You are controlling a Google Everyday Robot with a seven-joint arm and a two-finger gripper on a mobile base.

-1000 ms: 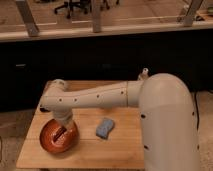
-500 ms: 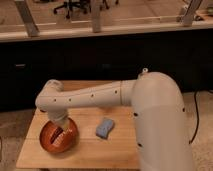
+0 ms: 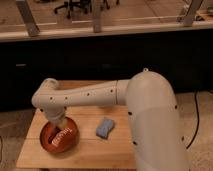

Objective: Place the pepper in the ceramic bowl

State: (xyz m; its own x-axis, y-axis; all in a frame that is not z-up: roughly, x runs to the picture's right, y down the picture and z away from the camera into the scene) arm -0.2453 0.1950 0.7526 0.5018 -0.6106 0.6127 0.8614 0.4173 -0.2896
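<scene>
Camera view shows the gripper (image 3: 60, 136) hanging low inside the ceramic bowl (image 3: 44, 138), evidently so the pepper lands there, though the pepper is hidden by the jaws, whose clench or release cannot be told.

The single camera sits high on the robot's own side, close behind the white arm (image 3: 150, 115), whose bulky upper link fills the frame from 3 to 5 o'clock. It looks forward and steeply down onto the wooden table (image 3: 90, 152). The table lies near, at 7 o'clock, with the gripper (image 3: 62, 136) down in the ceramic bowl (image 3: 45, 144) there, and toward 12 o'clock the view runs over a dark wall (image 3: 125, 55) to a floor with office chairs (image 3: 75, 6).
</scene>
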